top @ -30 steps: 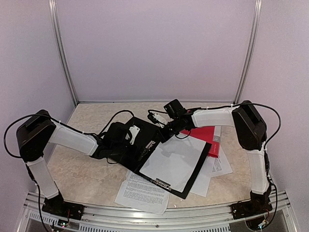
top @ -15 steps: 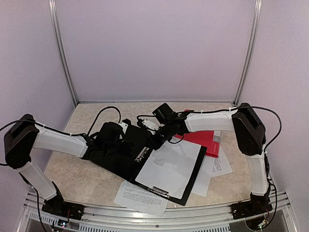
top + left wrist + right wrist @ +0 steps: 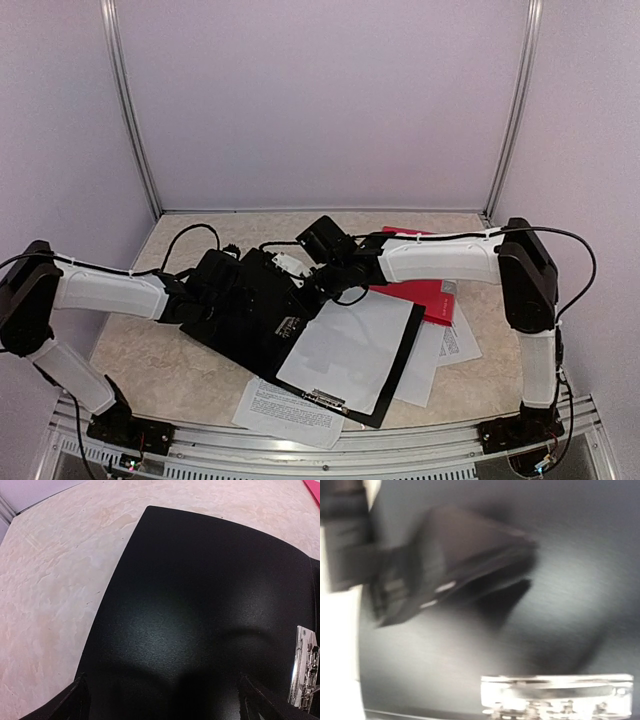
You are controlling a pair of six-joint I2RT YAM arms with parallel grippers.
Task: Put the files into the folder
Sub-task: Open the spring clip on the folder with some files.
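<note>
Left gripper hovers above the black folder (image 3: 250, 322), spread wide over its left cover (image 3: 190, 605). Cannot tell opening of right gripper. Leave blank sheet (image 3: 350, 340) inside; fetch printed files (image 3: 285, 405) from tabletop (image 3: 150, 360) beside.

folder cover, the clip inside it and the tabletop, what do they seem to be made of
Folder cover: black, finely grained, with a soft sheen; probably plastic or coated board.
Clip: bright silver and reflective; most likely metal.
Tabletop: beige, marbled and matte; it looks like stone but could be a printed laminate.
</note>
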